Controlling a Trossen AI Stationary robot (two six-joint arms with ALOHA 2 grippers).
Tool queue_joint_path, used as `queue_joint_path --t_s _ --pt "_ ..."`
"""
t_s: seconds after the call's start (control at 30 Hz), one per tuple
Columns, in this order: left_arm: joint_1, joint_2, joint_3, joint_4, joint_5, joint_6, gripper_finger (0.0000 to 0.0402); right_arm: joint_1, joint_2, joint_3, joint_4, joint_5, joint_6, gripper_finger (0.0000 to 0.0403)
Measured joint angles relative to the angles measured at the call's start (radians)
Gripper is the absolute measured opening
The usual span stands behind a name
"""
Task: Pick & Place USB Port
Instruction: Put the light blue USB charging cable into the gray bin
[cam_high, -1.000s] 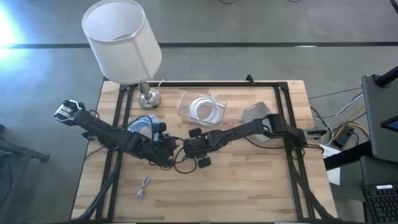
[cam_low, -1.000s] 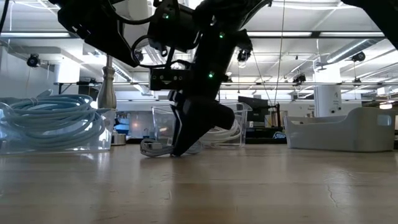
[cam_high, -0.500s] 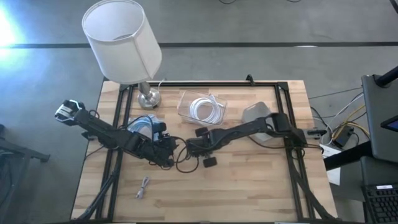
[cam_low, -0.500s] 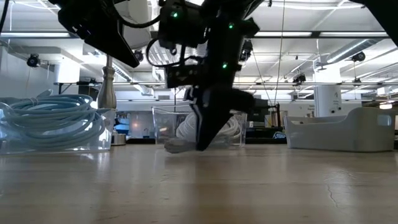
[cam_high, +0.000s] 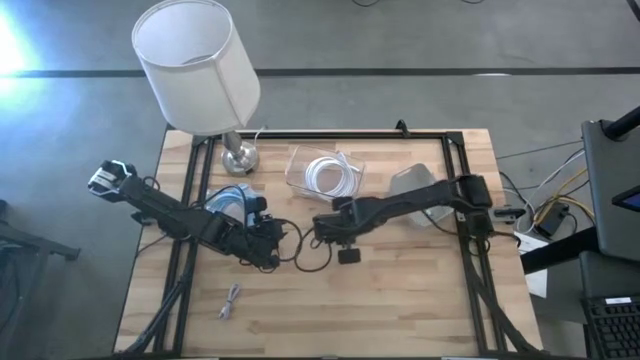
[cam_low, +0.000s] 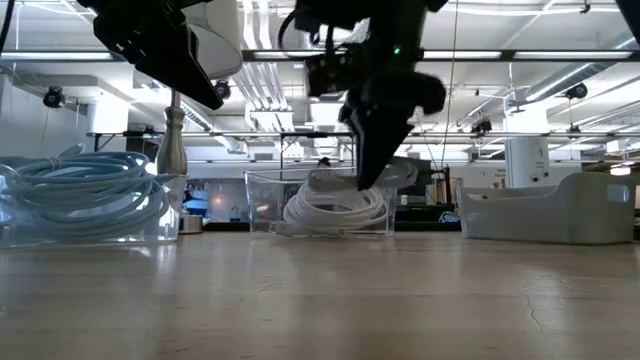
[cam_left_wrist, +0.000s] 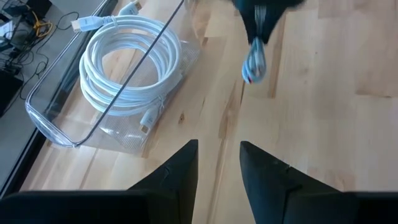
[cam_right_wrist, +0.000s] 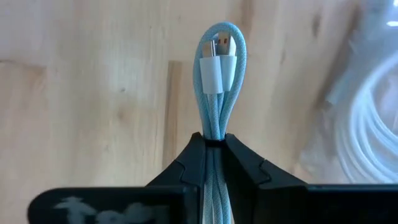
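My right gripper (cam_right_wrist: 214, 140) is shut on a folded bundle of light blue braided USB cable (cam_right_wrist: 216, 74) with a white plug (cam_right_wrist: 217, 70). It holds the bundle above the table's middle (cam_high: 322, 232), near the clear tray of white coiled cable (cam_high: 325, 172). The bundle also shows hanging below that gripper in the left wrist view (cam_left_wrist: 254, 62). My left gripper (cam_left_wrist: 217, 158) (cam_high: 272, 248) is open and empty, just left of the right gripper. My right gripper pinches the folded cable's strands (cam_right_wrist: 215, 127) between its two fingers, several strands together. The fingers come from above, pointing down. The looped end with the white plug (cam_right_wrist: 217, 70) sticks out past the fingertips. The bundle hangs clear of the table.
A clear tray of blue cables (cam_high: 228, 200) stands at the left and a lamp (cam_high: 197, 65) at the far left corner. A grey bin (cam_high: 415, 185) stands at the right. A small cable (cam_high: 230, 300) lies near the front left. A black frame (cam_high: 330, 133) edges the table.
My right gripper has risen from the table with the blue cable bundle and gone toward the table's right, toward the tray of white cable. The bundle lay on the wood and now hangs clear of it.
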Motion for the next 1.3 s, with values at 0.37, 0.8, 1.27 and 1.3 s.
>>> queue_joint_path --t_s 0.37,0.8,1.27,1.3 --pt "0.0 0.0 0.0 -0.003 0.0 -0.027 0.0122 -0.001 -0.281 -0.221 -0.009 0.073 0.192 0.0036" --pt "0.0 0.0 0.0 0.008 -0.006 -0.029 0.0122 -0.036 -0.66 -0.61 -0.011 0.292 0.532 0.0036" --pt "0.0 0.0 0.0 0.016 -0.008 -0.033 0.0122 -0.186 -0.821 -0.879 -0.008 0.377 0.732 0.0036" --pt "0.0 0.0 0.0 0.016 -0.008 -0.033 0.0122 -0.192 -0.821 -0.891 -0.007 0.377 0.733 0.0036"
